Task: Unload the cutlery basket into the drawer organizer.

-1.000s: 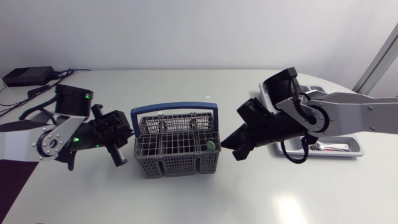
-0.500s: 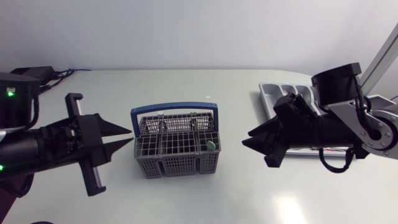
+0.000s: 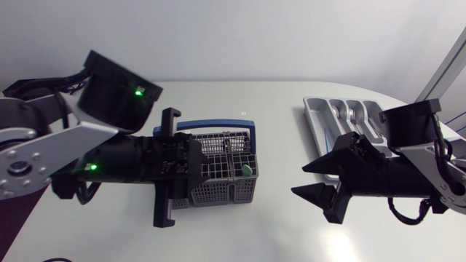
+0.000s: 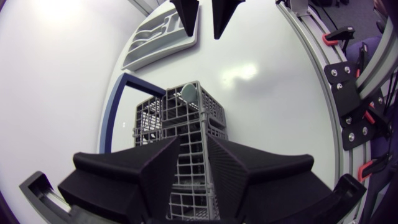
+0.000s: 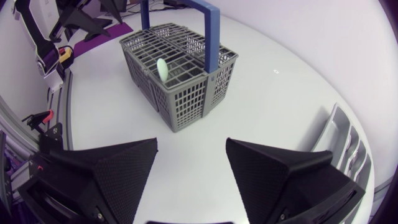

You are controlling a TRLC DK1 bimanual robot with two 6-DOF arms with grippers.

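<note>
Both hands open and empty; cutlery basket sits mid-frame on the worktop.
My left hand hangs over the basket's left half, fingers moderately apart, with the grid showing in the gap. My right hand is spread wide right of centre, clear of the basket, tips pointing at it. A green-tipped piece stands near the basket's right edge. The drawer organizer is at upper right, partly behind my right arm.

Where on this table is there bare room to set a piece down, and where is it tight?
Free: the tabletop between basket and drawer organizer, beyond the right end effector, and the strip in front of the basket. Crowded: the basket's left side, under the left end effector.
</note>
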